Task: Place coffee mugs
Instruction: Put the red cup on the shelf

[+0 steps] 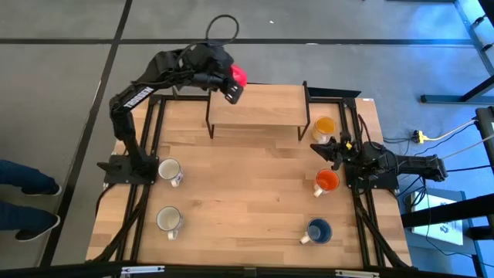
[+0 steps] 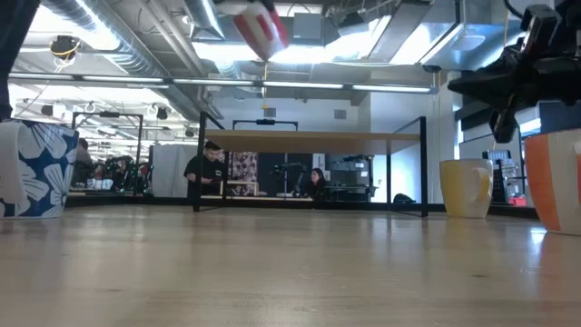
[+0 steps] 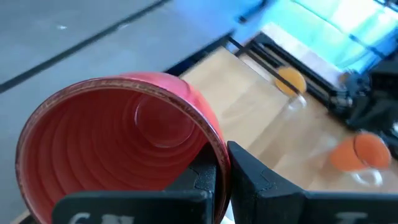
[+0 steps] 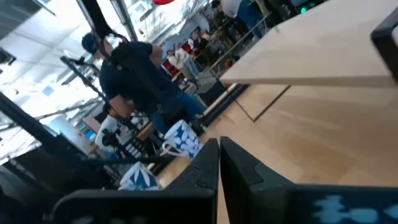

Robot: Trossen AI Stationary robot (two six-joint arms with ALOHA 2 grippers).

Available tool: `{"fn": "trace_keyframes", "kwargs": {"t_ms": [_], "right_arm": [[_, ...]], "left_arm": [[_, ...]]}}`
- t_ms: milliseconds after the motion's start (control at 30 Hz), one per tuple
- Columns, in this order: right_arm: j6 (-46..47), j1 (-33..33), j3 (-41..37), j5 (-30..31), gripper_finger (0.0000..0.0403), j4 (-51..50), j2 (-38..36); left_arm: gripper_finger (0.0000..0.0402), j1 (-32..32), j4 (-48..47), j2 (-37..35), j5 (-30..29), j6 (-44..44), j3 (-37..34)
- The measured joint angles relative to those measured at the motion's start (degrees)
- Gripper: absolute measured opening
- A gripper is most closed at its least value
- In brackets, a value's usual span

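My left gripper [image 3: 222, 163] is raised over the far left corner of the wooden shelf [image 1: 257, 108], shut on the red mug [image 1: 238, 75], which shows high up and tilted in the low view [image 2: 261, 27]. Two white patterned mugs [image 1: 170, 171] [image 1: 168, 221] stand on their bases at the table's left. The yellow-orange mug [image 1: 324, 126], the orange-red mug [image 1: 327, 181] and the blue mug [image 1: 317, 231] stand at the right. My right gripper [image 1: 333, 150] waits shut between the yellow-orange and orange-red mugs, touching nothing. My left gripper holds the red mug by its rim wall [image 3: 214, 149], one finger [image 3: 198, 180] inside the mug and the other [image 3: 252, 177] outside. The mug is lifted clear of the shelf and table, tilted, its opening turned toward the wrist camera.
The wooden shelf stands on dark legs at the table's far middle, with bare wood on top. The table's middle [image 1: 247, 185] is open wood. People sit in the room beyond the far edge [image 2: 207, 168]. A person's legs show at the table's left [image 1: 23, 181].
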Motion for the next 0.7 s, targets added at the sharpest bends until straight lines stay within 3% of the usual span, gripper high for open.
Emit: {"fn": "trace_keyframes", "kwargs": {"t_ms": [100, 333, 700], "right_arm": [[0.0, 0.0, 0.0, -1.0, 0.0005, 0.0, 0.4], [0.0, 0.0, 0.0, -1.3, 0.0005, 0.0, 0.3], [0.0, 0.0, 0.0, -1.2, 0.0005, -0.1, 0.3]], "left_arm": [[0.0013, 0.4, -2.2, 1.2, 0.1, 0.3, 0.5], [0.0013, 2.2, -3.5, 4.6, -5.9, 2.7, 0.6], [0.0019, 8.5, -8.7, 8.9, -6.6, 9.7, 0.6]]}}
